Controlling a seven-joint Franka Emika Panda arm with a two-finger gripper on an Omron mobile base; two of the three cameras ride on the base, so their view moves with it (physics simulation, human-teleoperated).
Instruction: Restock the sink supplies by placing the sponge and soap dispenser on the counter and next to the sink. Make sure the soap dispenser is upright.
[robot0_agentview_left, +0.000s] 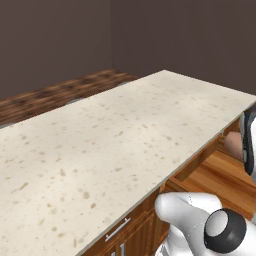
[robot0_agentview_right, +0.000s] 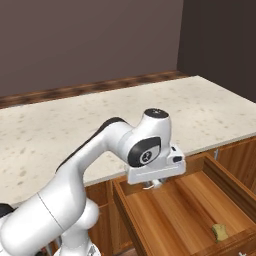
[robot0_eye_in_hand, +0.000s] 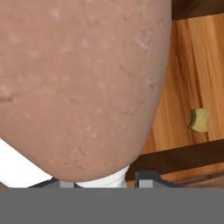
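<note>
Since the soap dispenser (robot0_eye_in_hand: 83, 87) had to go up on the table (robot0_agentview_right: 75, 125), jaws were clamped on it over the open drawer (robot0_agentview_right: 165, 215); sponge (robot0_agentview_right: 219, 231) lay in the drawer's front corner

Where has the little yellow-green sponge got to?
The sponge lies on the floor of the open wooden drawer under the counter, near its front right corner in the right base view, to the right of the gripper.
</note>
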